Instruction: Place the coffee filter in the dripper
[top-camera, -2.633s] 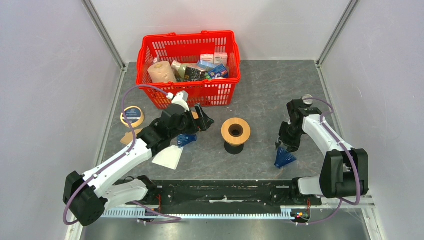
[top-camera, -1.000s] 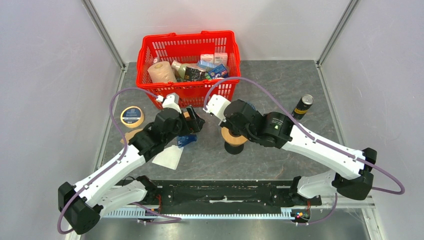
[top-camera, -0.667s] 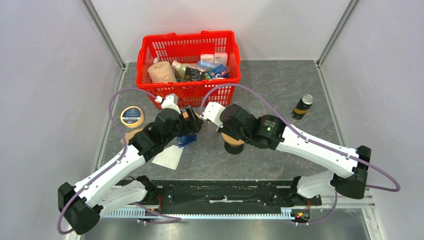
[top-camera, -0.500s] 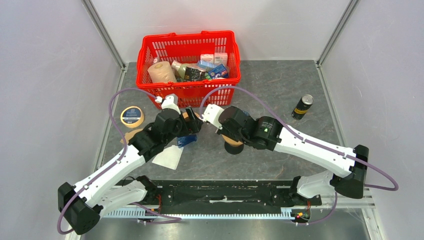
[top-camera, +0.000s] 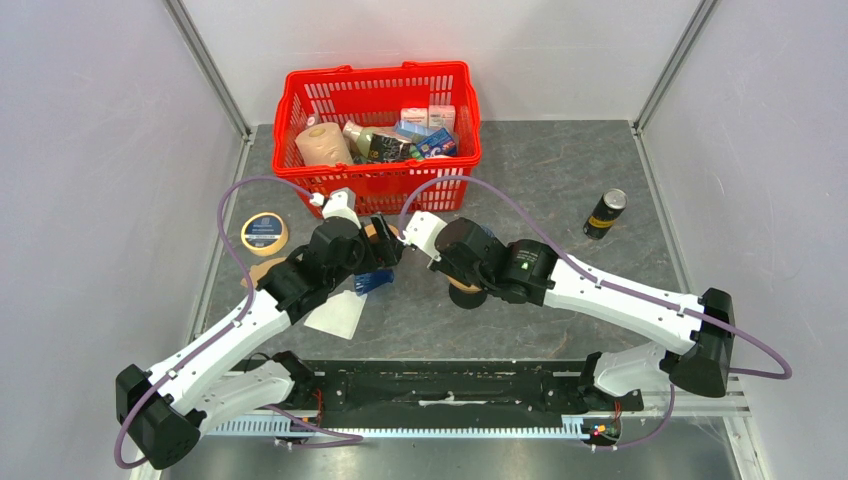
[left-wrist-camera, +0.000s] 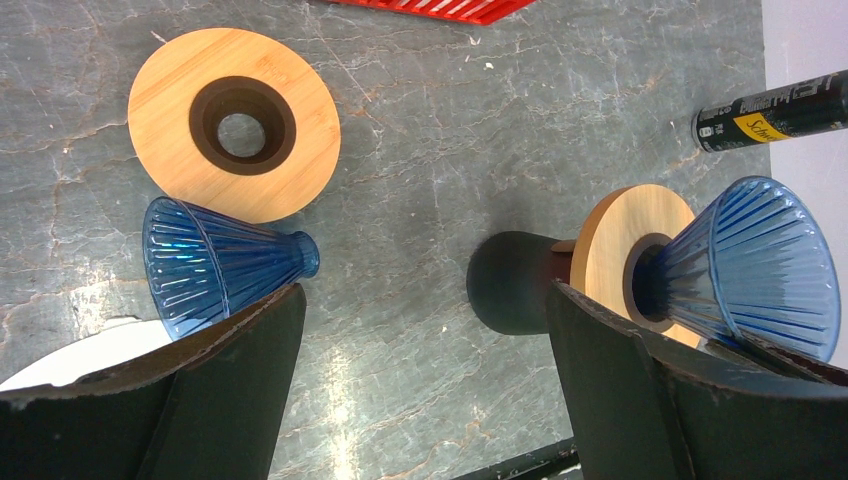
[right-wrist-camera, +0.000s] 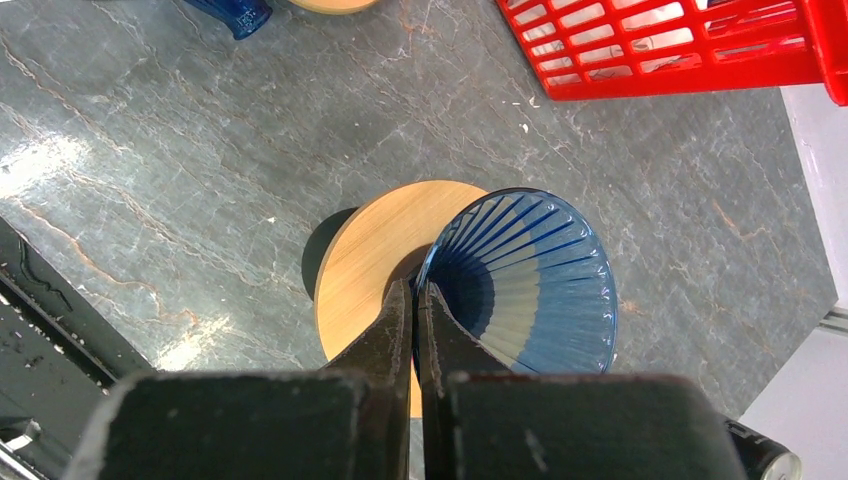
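Near edge: the coffee filter (top-camera: 338, 315) lies flat on the table (top-camera: 560, 170), unmoved throughout; mid-table, the right gripper (right-wrist-camera: 418, 300), earlier at the table's right side with a blue ribbed cone (right-wrist-camera: 530, 290), has crossed over; the cone's narrow end now sits in the wooden collar of the dripper (right-wrist-camera: 362, 270), the gripper clamped on the cone's rim. Judged: the dripper stands readied, the filter not yet taken. The left gripper (left-wrist-camera: 425, 295) hangs spread and empty; the filter lies just outside one finger, on the near side, untouched; the dripper stands beyond the other finger. Farther: a second cone (left-wrist-camera: 215, 265), a loose wooden ring (left-wrist-camera: 235, 120), a can (left-wrist-camera: 770, 110), a red basket (top-camera: 372, 72).
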